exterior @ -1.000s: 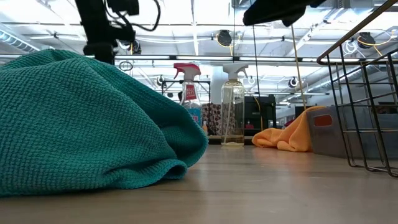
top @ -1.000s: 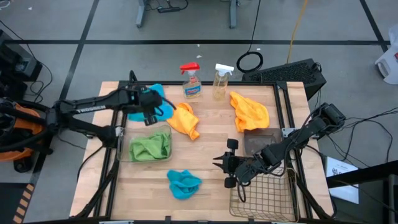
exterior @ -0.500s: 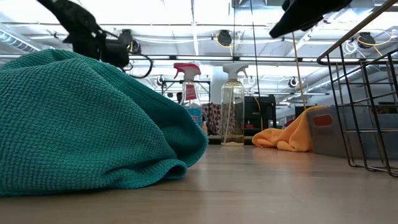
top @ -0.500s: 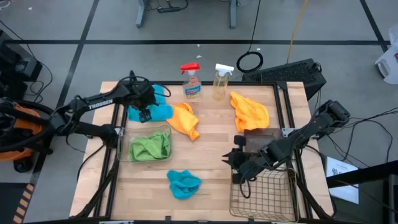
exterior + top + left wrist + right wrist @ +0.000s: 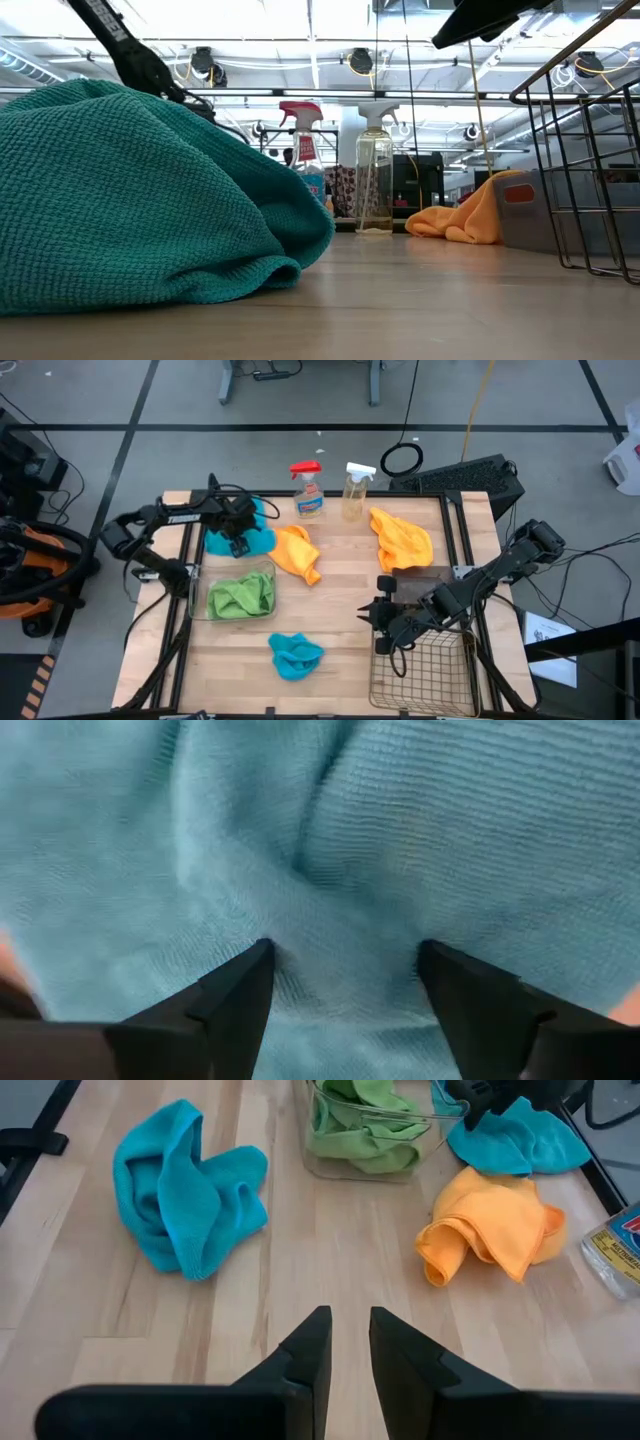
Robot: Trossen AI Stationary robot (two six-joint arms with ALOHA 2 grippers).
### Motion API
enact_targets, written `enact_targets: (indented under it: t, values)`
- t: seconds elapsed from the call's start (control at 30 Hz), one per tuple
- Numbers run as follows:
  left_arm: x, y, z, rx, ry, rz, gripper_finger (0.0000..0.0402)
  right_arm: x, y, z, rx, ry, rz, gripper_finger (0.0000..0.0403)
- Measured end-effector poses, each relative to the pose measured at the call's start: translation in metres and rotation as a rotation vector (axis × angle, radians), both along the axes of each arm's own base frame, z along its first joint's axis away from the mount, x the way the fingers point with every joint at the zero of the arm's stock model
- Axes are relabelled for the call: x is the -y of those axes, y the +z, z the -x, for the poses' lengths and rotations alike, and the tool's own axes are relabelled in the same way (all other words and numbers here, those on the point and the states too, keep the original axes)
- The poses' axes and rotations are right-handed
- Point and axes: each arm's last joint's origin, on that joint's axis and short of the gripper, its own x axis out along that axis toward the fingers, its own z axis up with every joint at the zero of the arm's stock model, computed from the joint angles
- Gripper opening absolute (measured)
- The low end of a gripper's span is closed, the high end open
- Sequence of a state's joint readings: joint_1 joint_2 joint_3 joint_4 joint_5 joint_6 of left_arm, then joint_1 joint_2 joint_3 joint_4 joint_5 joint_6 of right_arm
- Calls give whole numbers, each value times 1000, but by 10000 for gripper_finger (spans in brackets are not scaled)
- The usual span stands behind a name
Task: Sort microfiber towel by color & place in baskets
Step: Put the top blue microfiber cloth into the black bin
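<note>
Hovering right over the far turquoise towel at the table's far left corner, the left gripper has its jaws spread, and the wrist view shows its two fingertips pressed against the cloth with a raised fold of terry between them. So the towel lies straight below and between the jaws; judging from this, a squeeze is all the pick-up asks.

This towel touches an orange towel on one side, and the clear plastic tub, already holding green towels, sits just in front of it.

The second turquoise towel lies near the front edge, closer to the right gripper, which waits nearly shut beside the wire-mesh basket and the dark grey bin, holding nothing.
</note>
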State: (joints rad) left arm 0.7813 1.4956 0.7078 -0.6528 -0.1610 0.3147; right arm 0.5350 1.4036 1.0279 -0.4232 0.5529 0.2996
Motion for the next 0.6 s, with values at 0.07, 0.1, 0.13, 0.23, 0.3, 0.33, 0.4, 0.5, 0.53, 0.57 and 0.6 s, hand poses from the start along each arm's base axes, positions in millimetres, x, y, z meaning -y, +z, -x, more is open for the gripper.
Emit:
enact_targets:
  t: [0.07, 0.1, 0.13, 0.23, 0.3, 0.33, 0.4, 0.5, 0.53, 0.57, 0.6]
  values:
    - [-1, -7, -2, -21, 11, 22, 232, 0, 0, 0, 0, -1, -2, 63]
    - [-1, -9, -2, -27, 18, 31, 215, 0, 0, 0, 0, -1, -2, 63]
    - [-2, -10, -3, -27, 33, 31, 195, 0, 0, 0, 0, 0, -2, 63]
    - [-2, -12, -3, -31, 94, 1, 116, 0, 0, 0, -1, 1, -4, 63]
    - [-1, -9, -2, -48, 138, -47, 54, 0, 0, 0, -1, 1, -6, 63]
    - [-1, -6, -1, -62, 152, -70, 28, -1, 0, 0, 0, 0, -9, 63]
    - [3, 0, 2, -88, 178, -115, 14, -1, 0, 1, -1, -5, -16, 63]
    - [9, 15, 2, -74, 196, -180, 12, -1, -1, 1, -2, -18, -30, 63]
    - [13, 21, 2, -72, 198, -183, 9, -1, -1, 1, -1, -22, -36, 63]
    - [16, 26, 2, -61, 200, -188, 7, -1, -1, 1, 0, -24, -38, 63]
    - [20, 33, 0, -37, 204, -201, 6, -1, -1, 1, 0, -25, -40, 63]
